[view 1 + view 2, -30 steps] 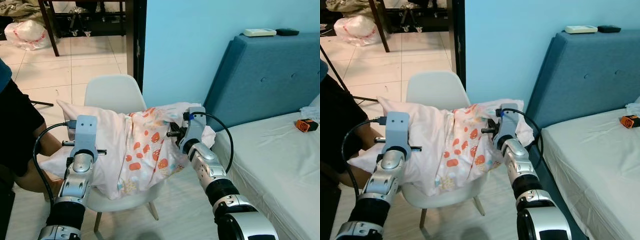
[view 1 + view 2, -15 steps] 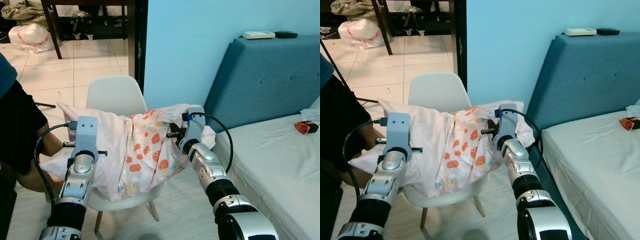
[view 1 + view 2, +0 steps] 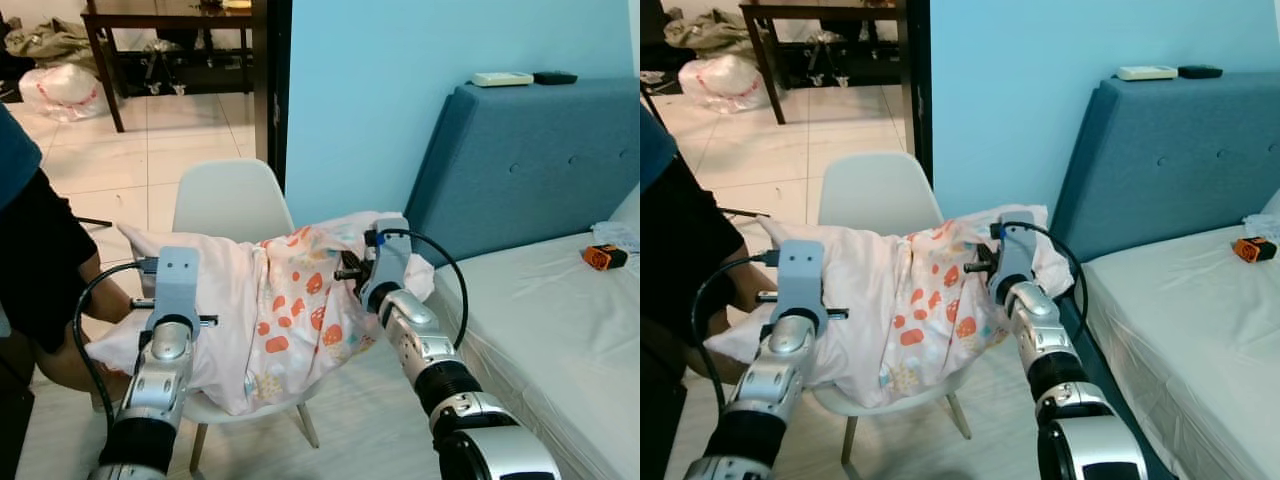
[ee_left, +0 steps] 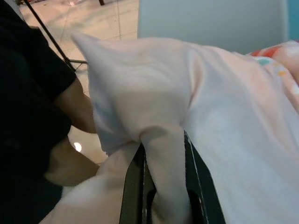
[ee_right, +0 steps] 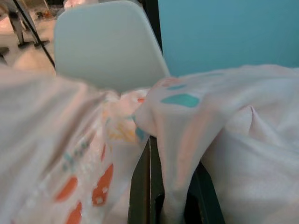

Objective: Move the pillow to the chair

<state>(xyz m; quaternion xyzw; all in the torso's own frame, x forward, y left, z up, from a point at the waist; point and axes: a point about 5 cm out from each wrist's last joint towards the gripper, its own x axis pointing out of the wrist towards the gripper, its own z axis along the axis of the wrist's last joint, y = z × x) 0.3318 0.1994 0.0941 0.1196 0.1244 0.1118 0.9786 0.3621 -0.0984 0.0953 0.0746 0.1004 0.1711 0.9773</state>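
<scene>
Pillow (image 3: 280,305): draped over white chair (image 3: 225,200).
Left gripper (image 4: 161,186): pinching pillow cloth — clear in wrist view.
Right gripper (image 5: 168,186): clamped on a fold.

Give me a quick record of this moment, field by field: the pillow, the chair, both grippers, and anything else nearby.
pillow: pink-white pillow with orange-patterned cover, draped across the chair seat
chair: white chair, backrest upright behind the pillow
left gripper: left gripper, jaws pinched on a fold at the pillow's plain end
right gripper: right gripper, jaws pinched on a fold at the patterned end
person: person in dark clothing beside the chair, on the robot's left
bed: bed with blue headboard on the robot's right
</scene>
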